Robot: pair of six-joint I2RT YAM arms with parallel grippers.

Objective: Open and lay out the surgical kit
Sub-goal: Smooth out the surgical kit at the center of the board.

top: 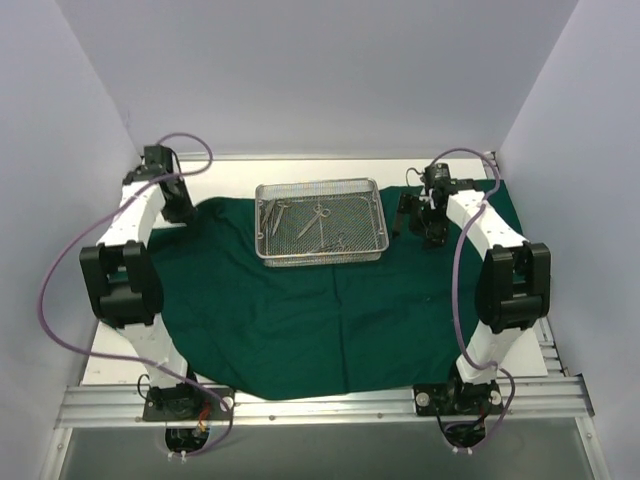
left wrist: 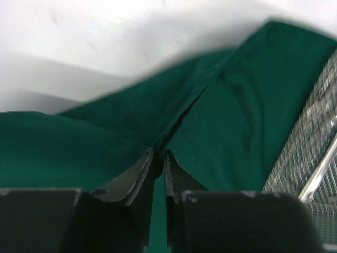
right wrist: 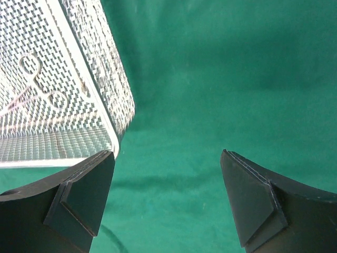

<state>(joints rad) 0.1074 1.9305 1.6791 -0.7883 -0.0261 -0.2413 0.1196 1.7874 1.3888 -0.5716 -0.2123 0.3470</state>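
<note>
The dark green drape (top: 300, 310) lies spread over the table with the silver wire-mesh tray (top: 262, 222) on its far middle. Thin steel instruments (top: 318, 215) lie inside the tray. My left gripper (top: 183, 212) is at the drape's far left edge. In the left wrist view it (left wrist: 158, 154) is shut on a raised fold of the drape (left wrist: 237, 116), with the tray (left wrist: 316, 153) to its right. My right gripper (top: 432, 235) hangs just right of the tray. In its wrist view it (right wrist: 166, 153) is open over bare drape (right wrist: 226, 68), with the tray's corner (right wrist: 100, 47) and scissors (right wrist: 31, 79) at upper left.
White walls close in the left, right and back sides. Bare white table (top: 230, 165) shows behind the drape. The drape's front edge hangs near the metal rail (top: 320, 405) carrying both arm bases.
</note>
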